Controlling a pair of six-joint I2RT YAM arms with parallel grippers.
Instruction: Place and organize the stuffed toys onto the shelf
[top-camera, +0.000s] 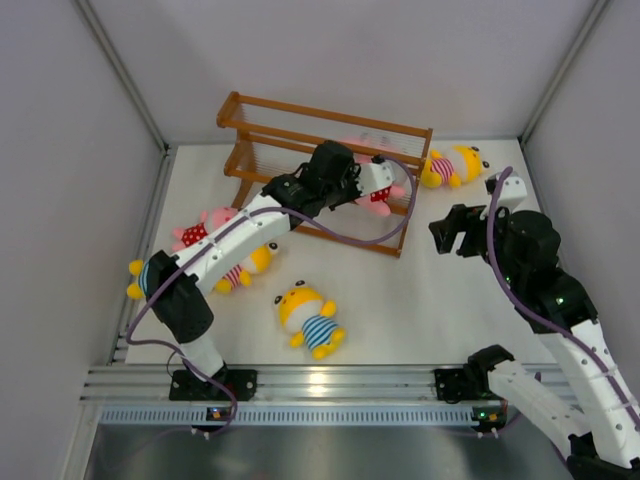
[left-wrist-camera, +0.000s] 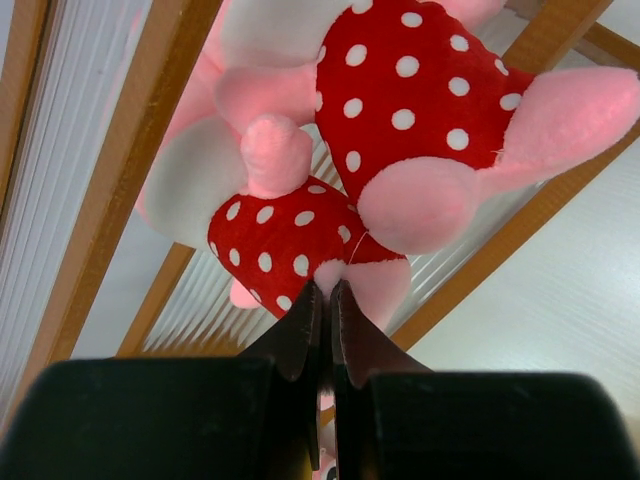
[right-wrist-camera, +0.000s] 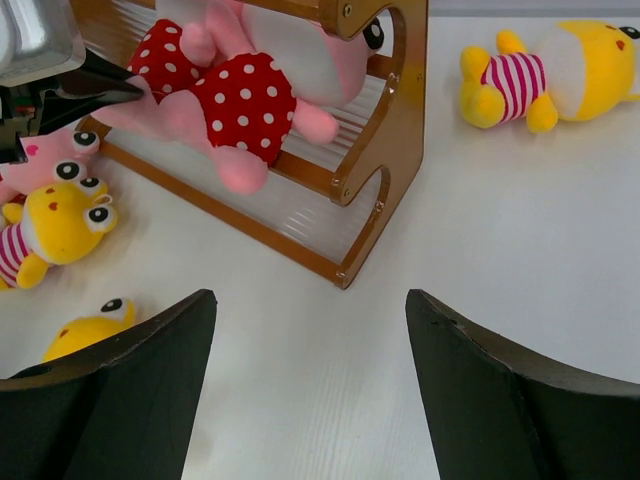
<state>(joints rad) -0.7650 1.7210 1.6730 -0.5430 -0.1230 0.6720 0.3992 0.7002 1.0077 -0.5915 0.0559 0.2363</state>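
Top external view looking down on a white desk (top-camera: 420, 300), boxed in by walls at left, back and right. Standing toward the back, slightly angled: the brown wooden shelf (top-camera: 300, 108), with rod tiers running between slanted side frames.

Lying loose on the desk:
- a yellow plush in a blue-striped shirt (top-camera: 310, 320), in the open middle
- a yellow plush in a pink-striped shirt (top-camera: 452, 166), just beside the shelf's right frame
- another dotted pink one (top-camera: 205, 228) and another pink-striped yellow one (top-camera: 258, 260), near the left arm

Resting at the shelf's right end, seemingly on the middle tier, legs hanging over the front rail: a pink plush in a red white-dotted outfit (left-wrist-camera: 275, 245), pressing against a second dotted pink plush (left-wrist-camera: 420, 90).

Pinching a pink limb of the first: the left tool (left-wrist-camera: 325, 300), clamping down to a thin slit. Hovering well apart on the right: the right tool (right-wrist-camera: 308, 330), gaping wide and gripping nothing.

Judging the step in hand as seating this toy:
- pushing it deeper onto the rods
- squaring it beside its neighbour
- letting go only after settling it fully

Backing out straight, avoiding the front rail and dragging neither toy off. Finding the most free room over the desk's middle, and the least by the right frame and back corner.
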